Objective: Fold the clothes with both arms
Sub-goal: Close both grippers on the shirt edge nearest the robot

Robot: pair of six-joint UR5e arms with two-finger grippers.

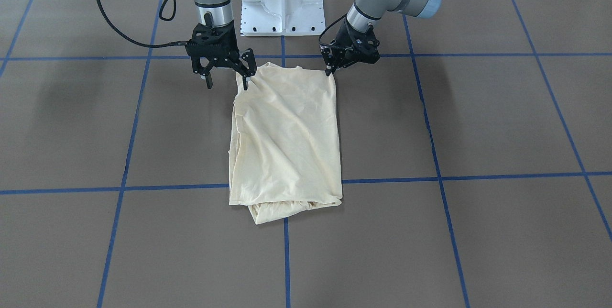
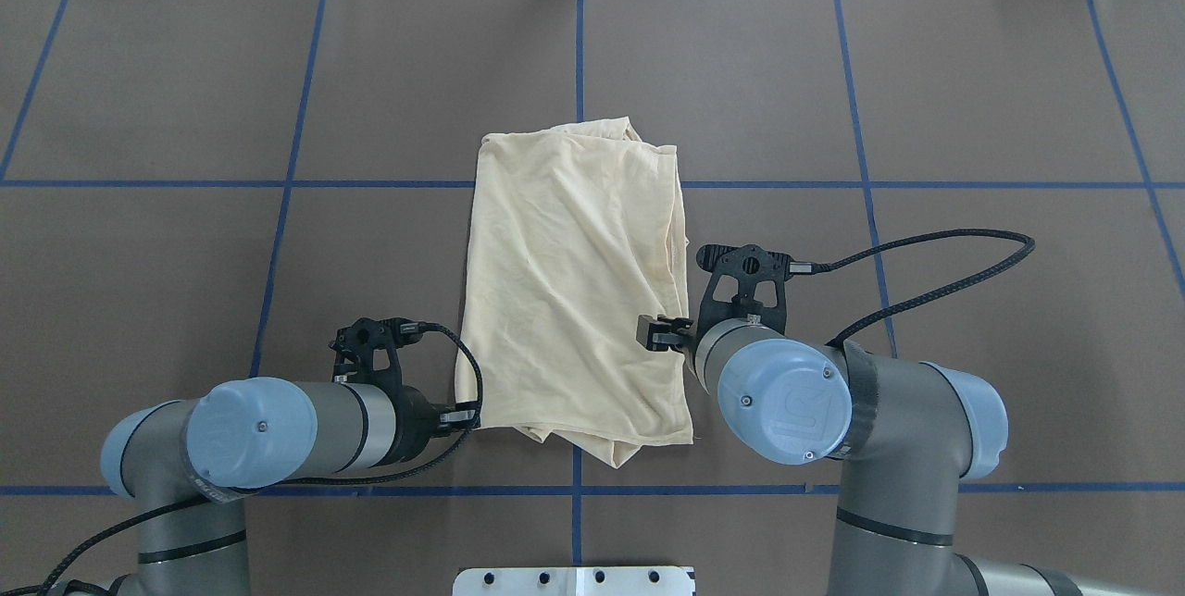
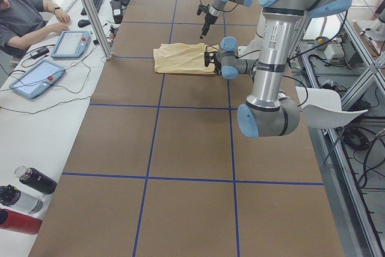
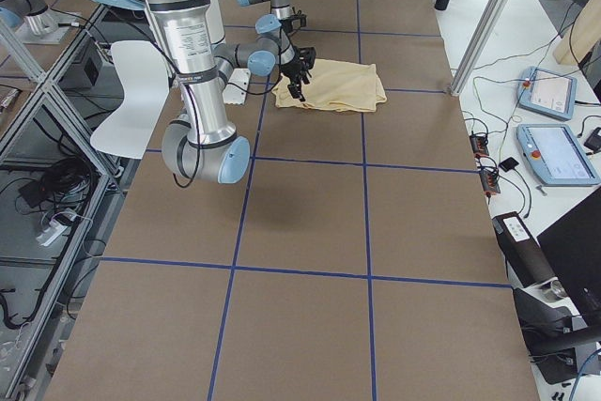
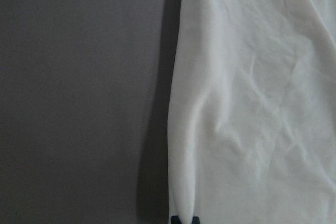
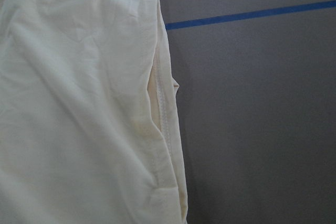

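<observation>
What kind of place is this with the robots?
Probably a robot lab: two robot arms over a shirt on a table gridded with blue tape, and a person at a desk with control tablets.

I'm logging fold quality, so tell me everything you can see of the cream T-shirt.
The cream T-shirt is thin, wrinkled cloth with stitched seams, folded into a long rectangle lying flat on the brown table, over blue tape lines. Under layers poke out at both ends; no print shows. The left pincer pinches its near corner; one finger of the open right pincer hovers above the opposite near edge.
</observation>
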